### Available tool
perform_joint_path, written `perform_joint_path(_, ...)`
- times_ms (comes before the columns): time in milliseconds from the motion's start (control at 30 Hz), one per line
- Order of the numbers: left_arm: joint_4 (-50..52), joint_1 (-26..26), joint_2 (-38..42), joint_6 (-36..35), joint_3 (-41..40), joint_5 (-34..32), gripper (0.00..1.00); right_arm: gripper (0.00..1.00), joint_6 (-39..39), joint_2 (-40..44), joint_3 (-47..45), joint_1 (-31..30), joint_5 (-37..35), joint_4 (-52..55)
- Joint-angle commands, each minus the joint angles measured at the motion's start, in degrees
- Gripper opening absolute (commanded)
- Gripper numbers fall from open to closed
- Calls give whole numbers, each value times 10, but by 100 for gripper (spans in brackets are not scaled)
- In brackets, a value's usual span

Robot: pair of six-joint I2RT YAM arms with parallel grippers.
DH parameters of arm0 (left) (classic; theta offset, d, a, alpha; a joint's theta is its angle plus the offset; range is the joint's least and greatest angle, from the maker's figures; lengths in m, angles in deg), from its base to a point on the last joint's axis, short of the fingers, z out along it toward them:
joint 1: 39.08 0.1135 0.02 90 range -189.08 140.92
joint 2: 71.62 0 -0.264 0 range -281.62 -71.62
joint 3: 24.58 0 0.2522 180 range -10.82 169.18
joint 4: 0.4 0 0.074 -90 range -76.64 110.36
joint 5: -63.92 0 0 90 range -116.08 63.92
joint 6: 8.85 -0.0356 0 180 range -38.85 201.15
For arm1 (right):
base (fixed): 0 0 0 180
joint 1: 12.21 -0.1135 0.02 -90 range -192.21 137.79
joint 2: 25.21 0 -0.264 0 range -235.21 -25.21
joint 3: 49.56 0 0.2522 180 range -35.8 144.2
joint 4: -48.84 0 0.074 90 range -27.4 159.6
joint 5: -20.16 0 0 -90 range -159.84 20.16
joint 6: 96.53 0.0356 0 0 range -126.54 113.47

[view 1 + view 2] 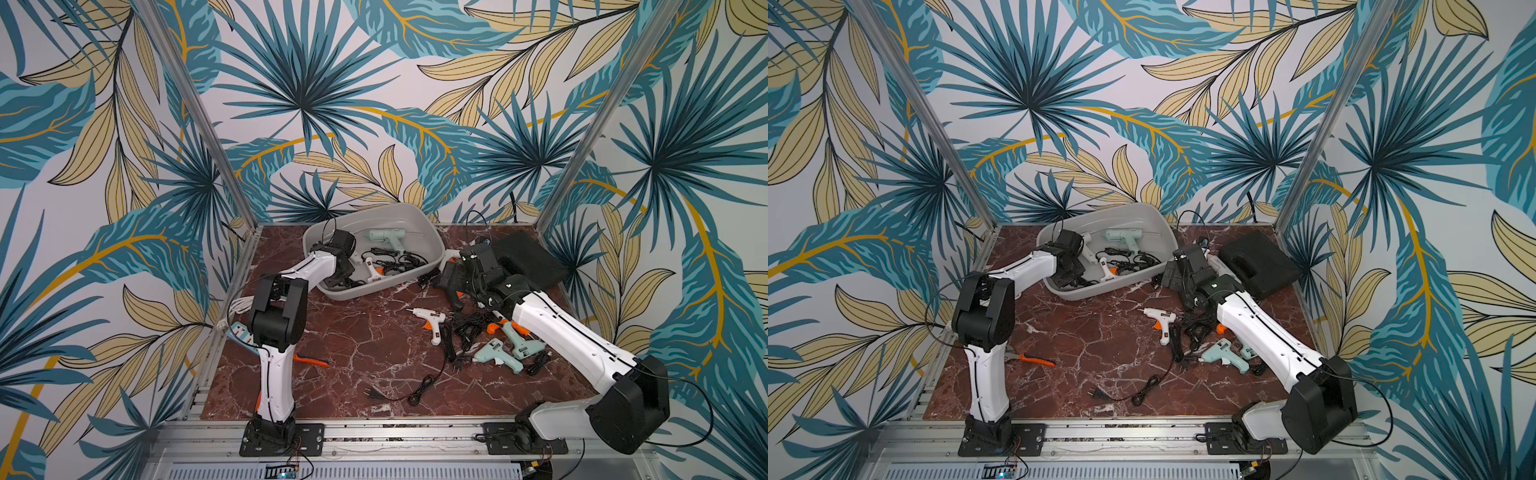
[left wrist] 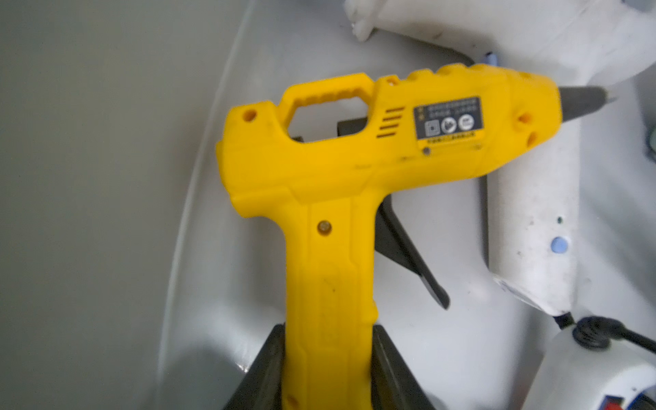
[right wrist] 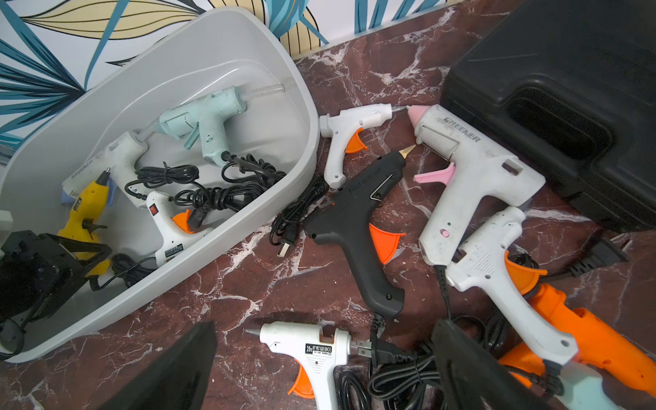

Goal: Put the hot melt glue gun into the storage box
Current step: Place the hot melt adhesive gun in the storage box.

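The yellow hot melt glue gun (image 2: 326,170) lies low inside the light grey storage box (image 2: 88,177), beside a white gun. My left gripper (image 2: 328,330) is shut on its handle, one finger pressed against each side. In both top views the left gripper (image 1: 340,274) reaches over the near left corner of the storage box (image 1: 386,216) and hides the yellow gun. From the right wrist view the yellow gun (image 3: 87,209) shows in that box (image 3: 230,53). My right gripper (image 3: 324,324) hangs open above a small white glue gun (image 3: 312,351) on the table.
A mint gun (image 1: 388,237), white guns and black cords lie in the box. On the table are a black gun (image 3: 355,220), a large white and pink gun (image 3: 472,177), an orange gun (image 3: 585,337), mint guns (image 1: 503,353) and orange pliers (image 1: 311,360). A black hard case (image 1: 528,253) stands at the back right.
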Motion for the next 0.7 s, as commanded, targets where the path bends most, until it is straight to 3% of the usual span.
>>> perform_joint_path(0,-13,-6,15,3,-6,13,54,99,-7,-9,6,0,1,15)
perform_joint_path(133,-13,-7,44,-14,-4,14,71,99,-11,-13,6,0,-6,32)
perform_joint_path(367,-22,-20,131,-51,-11,14,84,97,-10,-8,-12,0,-2,47)
perform_joint_path(500,-17,-40,184,-86,-21,-5,100,94,-11,-4,-30,0,14,54)
perform_joint_path(667,-23,-83,238,-113,-56,-11,100,92,-4,3,-55,1,21,64)
